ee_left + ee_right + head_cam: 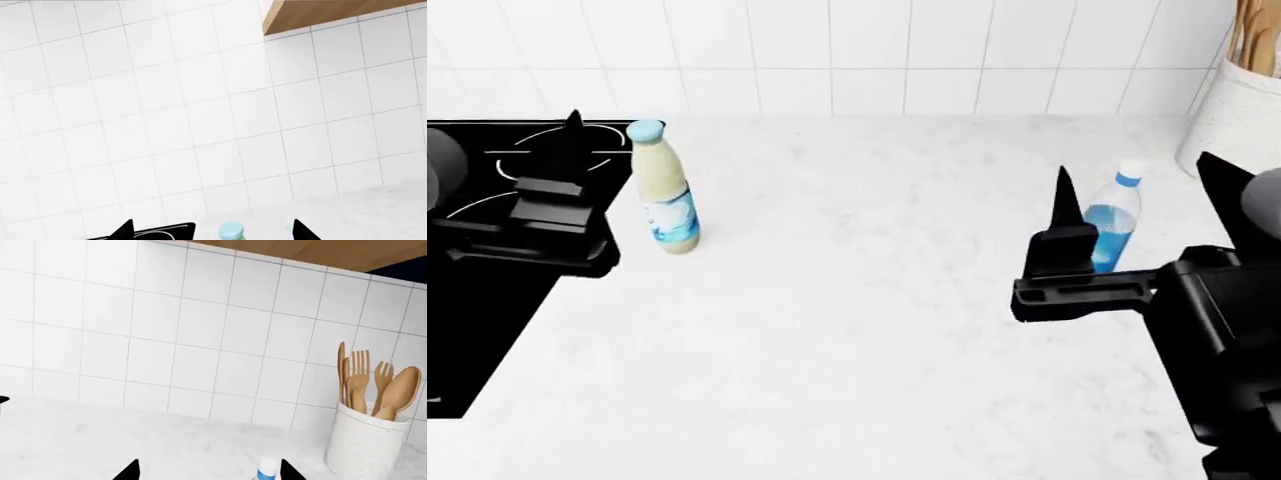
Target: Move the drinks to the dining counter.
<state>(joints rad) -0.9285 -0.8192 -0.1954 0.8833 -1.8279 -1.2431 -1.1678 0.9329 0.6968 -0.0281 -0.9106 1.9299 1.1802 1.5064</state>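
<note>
The cream bottle (665, 195) with a pale blue cap stands upright on the white marbled worktop (854, 300), beside the black hob (481, 320). My left gripper (617, 126) is open, level with the bottle's top, still short of the bottle. In the left wrist view its cap (232, 231) shows between the fingertips of that gripper (213, 230). The clear-blue water bottle (1112, 222) stands upright at the right. My right gripper (1148, 180) is open but still short of it; in the right wrist view the white cap (268, 467) shows close to one finger of that gripper (209, 471). The dining counter is out of view.
A white speckled crock (1234, 110) of wooden utensils stands at the back right, close behind the right gripper; it also shows in the right wrist view (365, 442). A white tiled wall (868, 50) backs the worktop. A wooden cabinet underside (333, 12) hangs above.
</note>
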